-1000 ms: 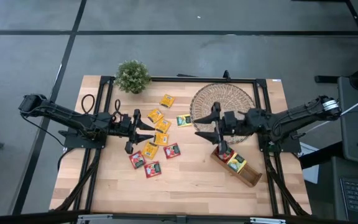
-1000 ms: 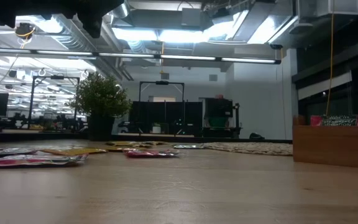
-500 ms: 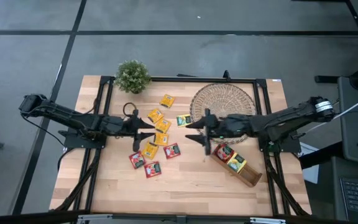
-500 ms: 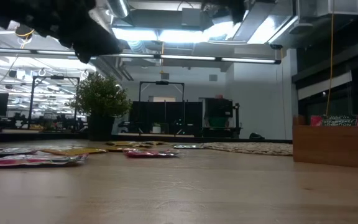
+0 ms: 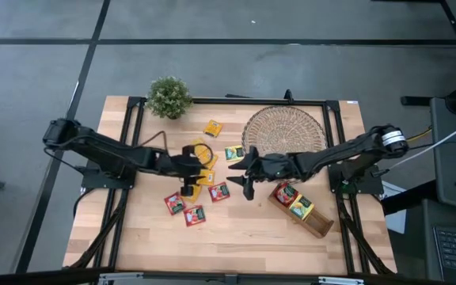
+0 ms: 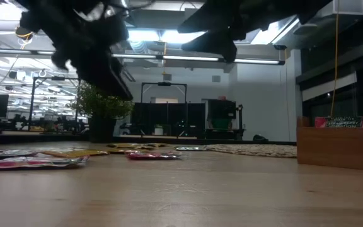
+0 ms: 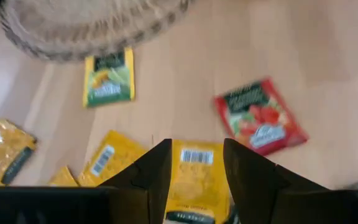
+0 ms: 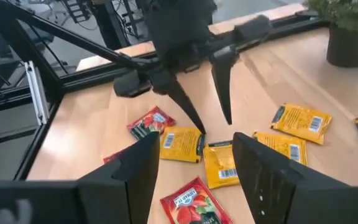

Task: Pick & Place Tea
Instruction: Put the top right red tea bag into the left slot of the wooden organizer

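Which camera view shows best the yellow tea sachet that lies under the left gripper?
The left wrist view: the yellow tea sachet fills the gap between the open left gripper's fingers, barcode readable. The right wrist view shows it farther off. In the high view it is partly hidden. The low view shows only flat, indistinct packets.

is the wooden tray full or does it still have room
Still has room. The wooden tray holds a few sachets at its end nearer the woven mat; its other end shows bare wood.

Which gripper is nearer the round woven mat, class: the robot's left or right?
The right. The right gripper hovers open just off the round woven mat, near its lower-left edge. The left gripper hangs open farther away, over the yellow sachets.
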You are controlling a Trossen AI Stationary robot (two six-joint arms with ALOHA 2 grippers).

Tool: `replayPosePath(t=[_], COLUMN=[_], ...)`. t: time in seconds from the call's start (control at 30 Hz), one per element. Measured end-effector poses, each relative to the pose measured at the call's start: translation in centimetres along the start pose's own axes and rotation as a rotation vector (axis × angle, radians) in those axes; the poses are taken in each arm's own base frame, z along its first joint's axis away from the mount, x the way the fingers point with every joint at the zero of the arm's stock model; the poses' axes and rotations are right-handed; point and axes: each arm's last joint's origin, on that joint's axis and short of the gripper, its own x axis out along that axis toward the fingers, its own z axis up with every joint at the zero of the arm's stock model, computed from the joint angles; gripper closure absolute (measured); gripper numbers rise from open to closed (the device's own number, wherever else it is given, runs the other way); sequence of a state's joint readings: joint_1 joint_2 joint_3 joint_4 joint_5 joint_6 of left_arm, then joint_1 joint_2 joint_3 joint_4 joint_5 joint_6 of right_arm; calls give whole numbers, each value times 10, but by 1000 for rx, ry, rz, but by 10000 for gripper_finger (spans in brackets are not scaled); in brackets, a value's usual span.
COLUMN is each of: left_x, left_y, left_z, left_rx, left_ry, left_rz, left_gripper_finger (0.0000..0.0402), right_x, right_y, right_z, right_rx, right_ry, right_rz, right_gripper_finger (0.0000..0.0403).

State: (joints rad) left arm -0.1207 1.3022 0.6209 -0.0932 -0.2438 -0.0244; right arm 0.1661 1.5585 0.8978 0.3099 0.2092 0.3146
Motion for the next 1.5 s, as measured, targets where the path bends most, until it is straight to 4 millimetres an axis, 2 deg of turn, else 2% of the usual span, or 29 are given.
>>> replayPosePath(t=[0.2, 0.4, 0.53, 0.63, 0.9, 1.2, 1.5], left_x=[24, 37, 38, 37, 38, 37, 36], left_y=[3, 7, 9, 9, 7, -4, -6], left_z=[-14, -22, -22, -22, -22, -15, -21], left_rx=[28, 34, 29, 34, 42, 130, 85], left_ry=[150, 212, 214, 216, 208, 129, 196], left_rz=[21, 39, 69, 69, -2, -103, -148], left_gripper_finger=[261, 261, 263, 279, 391, 399, 400], right_x=[2, 1, 1, 1, 1, 1, 1], right_y=[-1, -1, -1, -1, -1, 0, -1], right_z=[-3, -3, -3, -3, -4, -4, -6], right_rx=[21, 21, 21, 20, 54, 66, 86], right_ry=[17, 19, 20, 21, 29, 44, 59], right_rz=[-6, -6, -6, -7, -3, 12, 6], right_gripper_finger=[198, 198, 199, 199, 199, 199, 199])
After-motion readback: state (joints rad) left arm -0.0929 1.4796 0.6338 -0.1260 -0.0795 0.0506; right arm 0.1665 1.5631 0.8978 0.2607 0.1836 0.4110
